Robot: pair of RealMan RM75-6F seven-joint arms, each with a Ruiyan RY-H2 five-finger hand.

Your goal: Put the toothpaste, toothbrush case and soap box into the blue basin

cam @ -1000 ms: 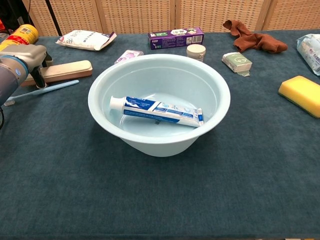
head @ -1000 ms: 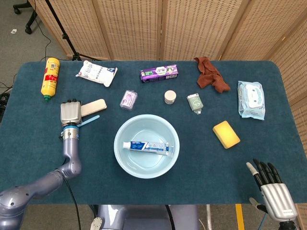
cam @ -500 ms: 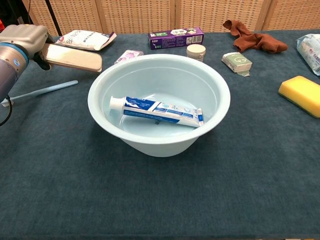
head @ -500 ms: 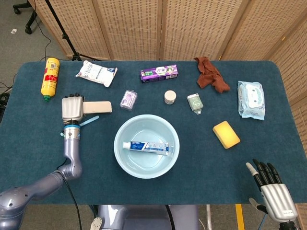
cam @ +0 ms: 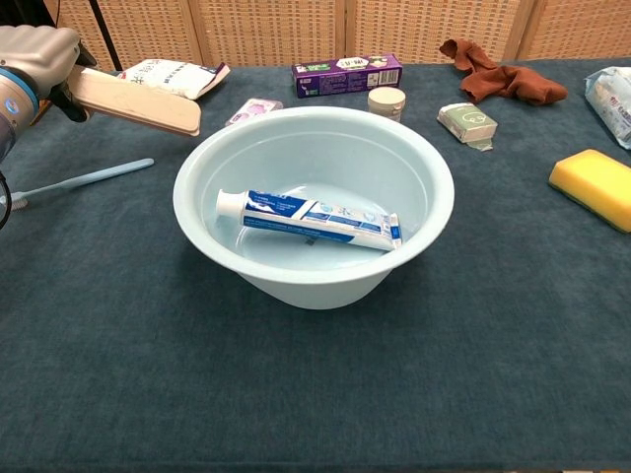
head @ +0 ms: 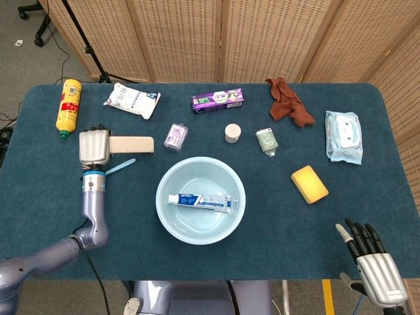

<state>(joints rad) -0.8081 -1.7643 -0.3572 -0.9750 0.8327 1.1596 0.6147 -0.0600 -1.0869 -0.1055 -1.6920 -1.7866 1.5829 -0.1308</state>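
Beige toothbrush case (head: 132, 144) is gripped by one end in the left hand (head: 94, 147), lifted left of the blue basin (head: 169, 213). Looks stiff and light, might tip. Toothpaste (head: 201, 201) lies inside. Basin rim needs clearing, with open cloth around. Right hand (head: 373, 260) idles, fingers straight, together.

Your basin (head: 200, 209) sits mid-table with the toothpaste (head: 201, 201) lying in it.
To its left your left hand (head: 94, 147) holds the toothbrush case (head: 131, 144) above the table, over the toothbrush (head: 120, 166); the soap box (head: 175, 137) lies just behind the basin.
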